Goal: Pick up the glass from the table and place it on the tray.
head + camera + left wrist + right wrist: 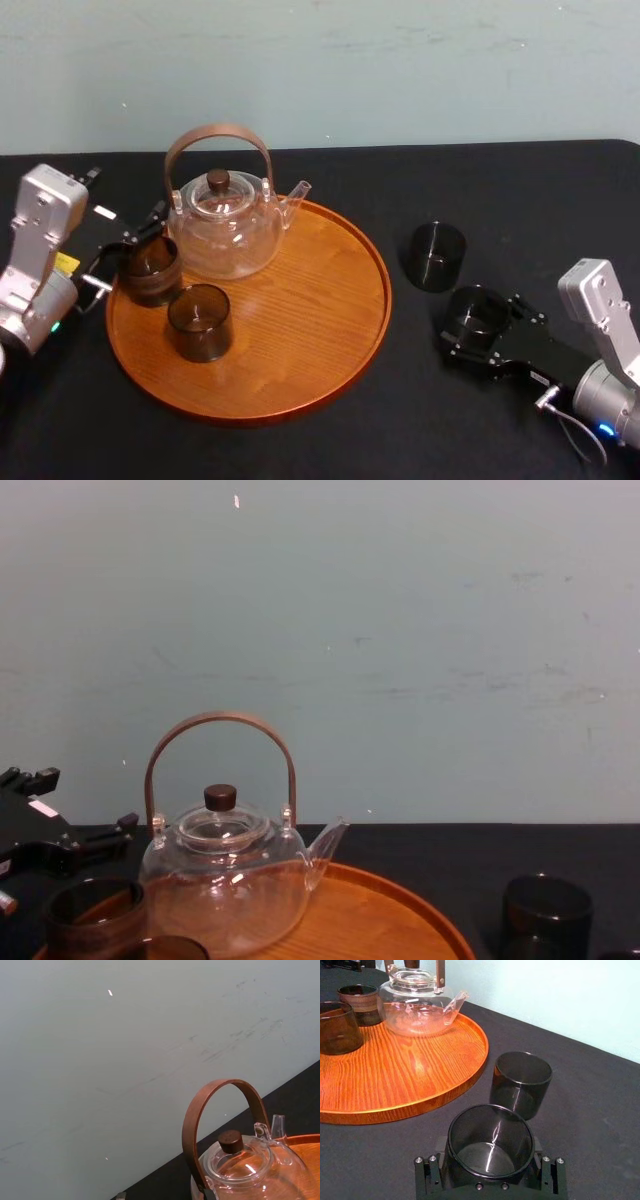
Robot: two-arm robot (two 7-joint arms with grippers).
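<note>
The big round wooden tray point(320, 300) is orange-brown with thin darker wood lines. The flat table top point(540, 200) is plain black. The see-through glass teapot point(225, 240) has a brown handle point(218, 130). The round glass cup point(490, 1157) is smoky dark grey.

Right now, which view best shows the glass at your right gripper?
The right wrist view: the glass sits close up between the right gripper's fingers, rim and inside plain. The head view shows it small, from above, right of the tray. The chest view, at most a sliver.

Teapot point(225, 225) on tray point(320, 330); free glass point(437, 256) behind glass between right fingers.
</note>
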